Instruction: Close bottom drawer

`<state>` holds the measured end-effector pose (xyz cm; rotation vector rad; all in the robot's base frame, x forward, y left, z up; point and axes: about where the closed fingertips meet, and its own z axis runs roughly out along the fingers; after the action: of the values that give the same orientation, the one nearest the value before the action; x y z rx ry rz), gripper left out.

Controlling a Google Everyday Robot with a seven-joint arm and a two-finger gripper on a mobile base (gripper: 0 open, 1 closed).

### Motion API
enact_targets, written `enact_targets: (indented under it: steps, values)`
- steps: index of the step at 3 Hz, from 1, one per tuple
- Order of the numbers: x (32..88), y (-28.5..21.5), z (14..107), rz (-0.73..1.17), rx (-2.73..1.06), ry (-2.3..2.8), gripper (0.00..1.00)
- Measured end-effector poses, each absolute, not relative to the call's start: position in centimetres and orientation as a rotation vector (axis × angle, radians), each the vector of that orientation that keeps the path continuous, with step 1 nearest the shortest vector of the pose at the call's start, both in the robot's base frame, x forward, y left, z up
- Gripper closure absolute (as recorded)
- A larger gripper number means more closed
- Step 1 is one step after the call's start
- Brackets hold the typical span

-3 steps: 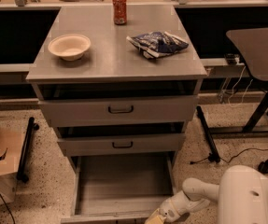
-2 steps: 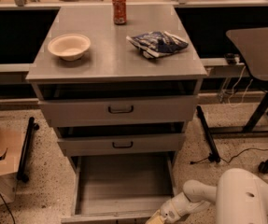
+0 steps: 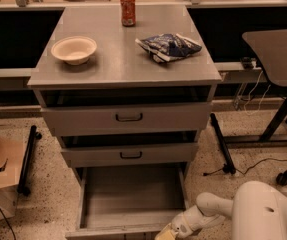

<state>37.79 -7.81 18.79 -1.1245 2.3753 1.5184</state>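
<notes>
The gripper (image 3: 164,233), whose state I cannot tell, is hanging by the open bottom drawer's (image 3: 133,196) front right corner above speckled floor (image 3: 48,204), while a bowl (image 3: 74,49), can (image 3: 128,9) and bag (image 3: 169,46) are resting on the grey cabinet top (image 3: 123,66).

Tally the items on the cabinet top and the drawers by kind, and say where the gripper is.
Drawers: 3 (top drawer, middle drawer, bottom drawer, pulled furthest out)
Bowls: 1 (bowl)
Cans: 1 (red can)
Bags: 1 (snack bag)
Total: 6
The gripper sits low at the bottom drawer's front right corner.
</notes>
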Motion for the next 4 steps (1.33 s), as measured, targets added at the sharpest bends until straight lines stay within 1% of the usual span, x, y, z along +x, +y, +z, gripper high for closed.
enact_targets:
  steps: [4]
  values:
    - [36.0, -7.7, 18.0, 1.513, -1.051, 2.393, 1.0]
